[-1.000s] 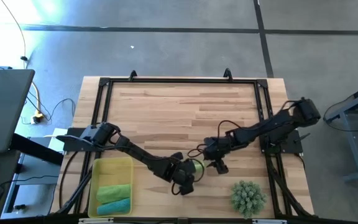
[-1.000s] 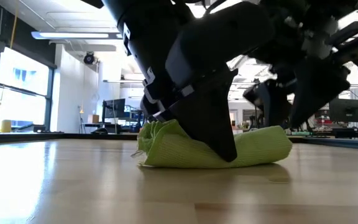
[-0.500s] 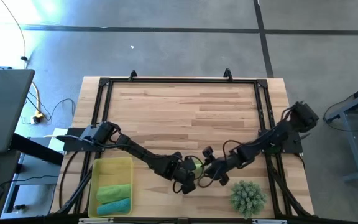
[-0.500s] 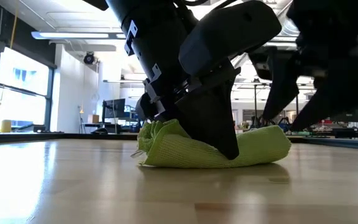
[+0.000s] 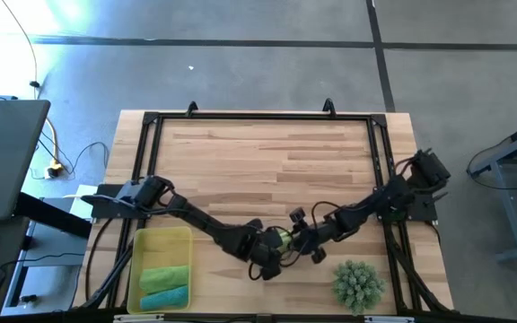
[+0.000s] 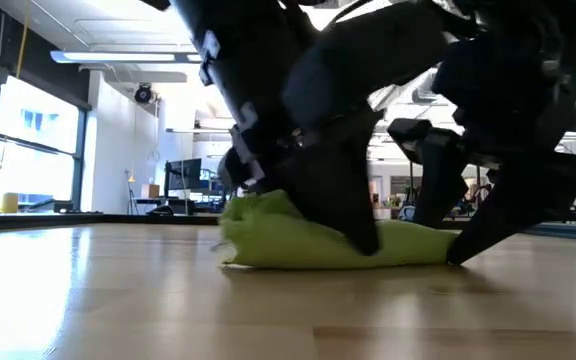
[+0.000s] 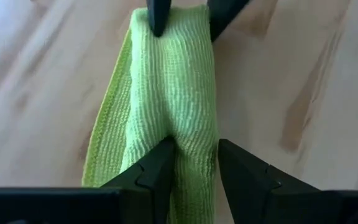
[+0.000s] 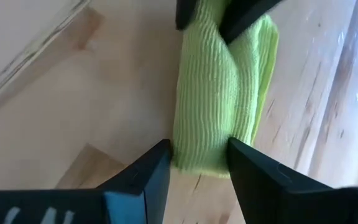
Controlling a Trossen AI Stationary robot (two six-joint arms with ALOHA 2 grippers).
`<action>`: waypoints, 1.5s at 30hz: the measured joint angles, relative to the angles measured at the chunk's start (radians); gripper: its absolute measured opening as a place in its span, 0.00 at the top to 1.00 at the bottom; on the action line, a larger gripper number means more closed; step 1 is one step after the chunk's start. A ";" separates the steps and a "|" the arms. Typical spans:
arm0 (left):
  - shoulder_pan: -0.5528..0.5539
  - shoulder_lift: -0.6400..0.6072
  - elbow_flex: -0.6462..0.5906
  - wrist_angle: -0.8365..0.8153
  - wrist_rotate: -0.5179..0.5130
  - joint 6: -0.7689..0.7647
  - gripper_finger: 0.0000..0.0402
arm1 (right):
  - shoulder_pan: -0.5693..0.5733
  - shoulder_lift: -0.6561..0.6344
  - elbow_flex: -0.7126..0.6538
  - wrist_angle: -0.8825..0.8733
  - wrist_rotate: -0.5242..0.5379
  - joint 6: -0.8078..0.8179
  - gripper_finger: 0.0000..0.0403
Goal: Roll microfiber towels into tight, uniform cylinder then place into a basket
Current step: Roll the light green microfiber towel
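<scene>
A lime green microfiber towel (image 6: 288, 240), loosely rolled, lies on the wood table near its front edge (image 5: 282, 237). My left gripper (image 7: 194, 146) is shut on the roll about midway along it (image 5: 267, 256). My right gripper (image 8: 197, 149) is part open around the roll's end nearest the table's right side (image 5: 300, 246). The yellow basket (image 5: 164, 240) stands at the near left with a second lime green towel (image 5: 164, 276) and a teal towel (image 5: 164, 297) lying in it. My left gripper pinches the roll (image 7: 188, 130) between its two fingers, which lie across it and slant down from above; the cloth is dented in where they meet it. The roll lies on the table. My right gripper has the roll's free end (image 8: 201, 155) between its two part-open fingers, slanting down from the table's right side. One fingertip (image 6: 463, 250) reaches the tabletop at that end, which rests on the table.
A spiky green ball-shaped plant (image 5: 359, 283) stands near the front right, close to my right arm. A black frame (image 5: 258, 117) runs around the tabletop. The far half of the table is bare wood (image 5: 258, 161).
My right gripper has come down and toward the table's near edge, rolling its wrist, and its fingers now stand at the towel's right-hand end. That end lies flatter than before. My left gripper has kept its hold.
</scene>
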 joint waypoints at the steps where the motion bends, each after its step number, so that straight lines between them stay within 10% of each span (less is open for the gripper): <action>1: -0.005 -0.005 0.003 -0.021 -0.018 0.035 0.71 | -0.008 0.000 0.000 0.000 -0.007 0.018 0.63; 8: -0.036 -0.080 0.029 -0.166 -0.107 0.129 0.71 | -0.066 0.000 0.000 -0.008 -0.142 0.166 0.67; 19: -0.037 -0.084 0.030 -0.151 0.028 0.191 0.69 | -0.097 0.001 0.000 0.016 -0.208 0.240 0.91; 27: -0.019 -0.082 0.030 -0.088 -0.168 0.376 0.60 | -0.097 0.002 -0.001 0.017 -0.213 0.248 0.90; 45: 0.002 0.026 0.033 -0.068 -0.187 0.359 0.56 | -0.096 0.002 0.000 -0.004 -0.214 0.248 0.88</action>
